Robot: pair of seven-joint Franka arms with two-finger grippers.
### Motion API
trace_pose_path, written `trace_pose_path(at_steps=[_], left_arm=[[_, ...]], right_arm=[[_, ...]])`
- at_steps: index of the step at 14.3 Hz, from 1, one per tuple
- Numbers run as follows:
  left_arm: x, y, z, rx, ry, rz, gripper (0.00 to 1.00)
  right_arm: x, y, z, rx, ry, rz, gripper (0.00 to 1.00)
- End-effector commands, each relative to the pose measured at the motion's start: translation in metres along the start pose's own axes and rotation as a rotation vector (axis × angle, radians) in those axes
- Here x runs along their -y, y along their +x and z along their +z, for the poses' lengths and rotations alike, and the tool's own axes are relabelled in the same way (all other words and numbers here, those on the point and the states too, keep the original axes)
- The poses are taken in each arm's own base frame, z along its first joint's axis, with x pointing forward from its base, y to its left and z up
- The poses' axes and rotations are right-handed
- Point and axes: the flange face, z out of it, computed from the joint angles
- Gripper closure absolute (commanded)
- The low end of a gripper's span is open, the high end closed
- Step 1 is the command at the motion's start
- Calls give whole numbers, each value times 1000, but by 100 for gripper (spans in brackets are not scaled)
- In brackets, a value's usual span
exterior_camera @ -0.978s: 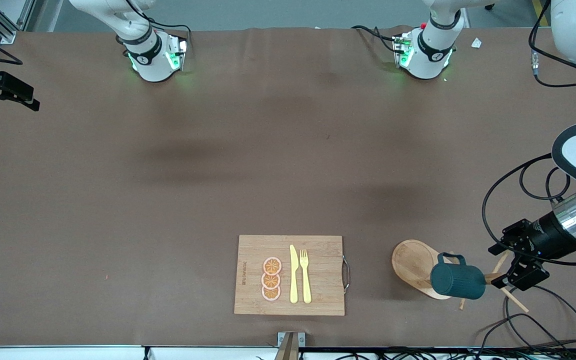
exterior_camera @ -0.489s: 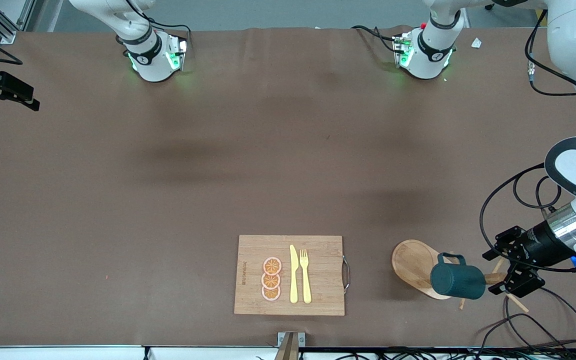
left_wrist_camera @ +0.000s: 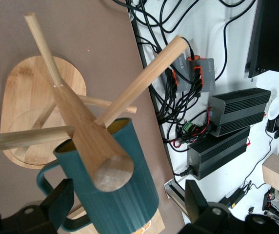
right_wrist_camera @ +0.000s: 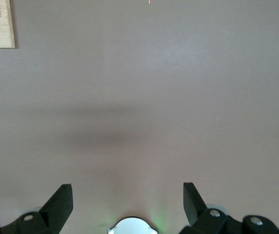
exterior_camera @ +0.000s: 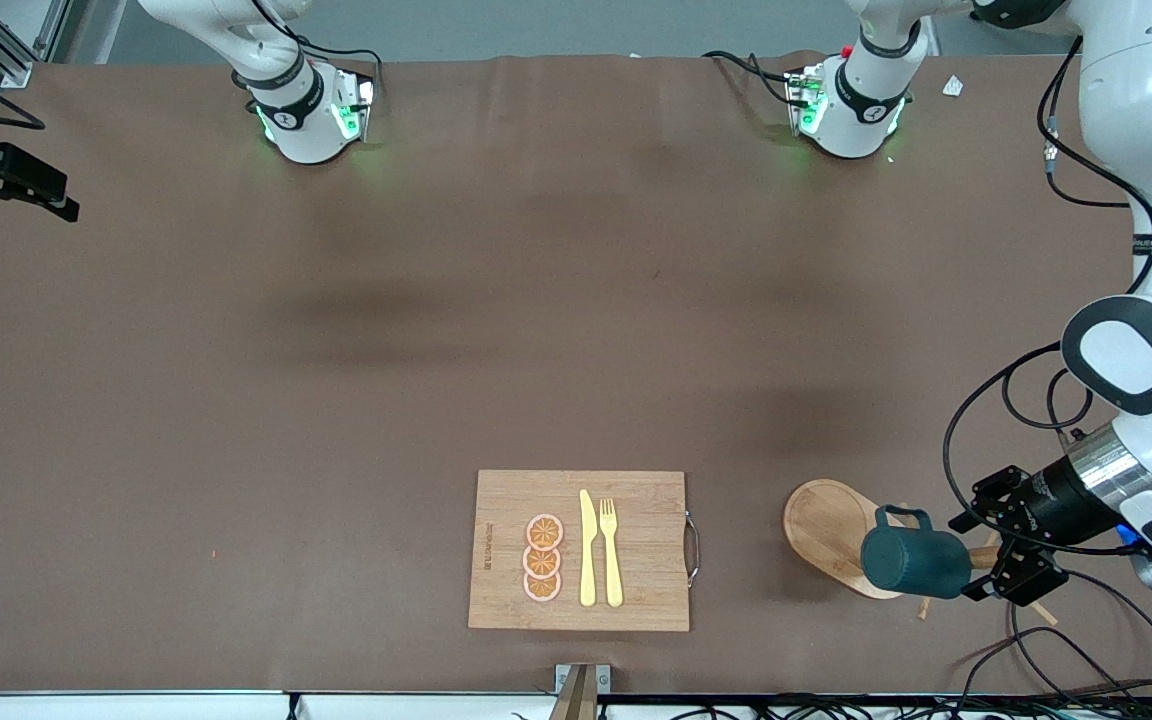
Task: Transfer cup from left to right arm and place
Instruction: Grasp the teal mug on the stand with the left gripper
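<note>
The dark teal ribbed cup [exterior_camera: 914, 563] hangs tilted on a peg of the wooden peg rack [exterior_camera: 829, 525], near the left arm's end of the table. My left gripper [exterior_camera: 981, 555] is open beside the cup at its mouth end. In the left wrist view the cup [left_wrist_camera: 129, 209] lies between my two black fingers [left_wrist_camera: 61, 200], with a gap on each side. The rack's thick post [left_wrist_camera: 81, 131] crosses in front of the cup's yellowish inside. My right gripper [right_wrist_camera: 127, 187] is open and empty over bare table near its own base. It is at the left edge of the front view.
A wooden cutting board [exterior_camera: 636, 590] with orange slices, a yellow knife and a fork lies near the front edge, toward the right arm's end from the rack. Black cables [exterior_camera: 1036, 650] trail by the rack. The black thing at the right arm's end is my right gripper.
My left gripper has moved in toward the cup, and its open fingers now flank it. The cup, the rack and the right arm have not moved.
</note>
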Motion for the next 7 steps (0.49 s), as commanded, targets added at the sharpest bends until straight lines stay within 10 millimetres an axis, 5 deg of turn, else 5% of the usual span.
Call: trace_pose_path(at_steps=[1,7], left_arm=[[-5,-3,5,7,-24,-50,0],[-5,-11,23,-5,-39,-87,0]], right_arm=[[-2,-9,-1,0,-2,-9,0],[-2,-9,-1,0,-2,-8,0]])
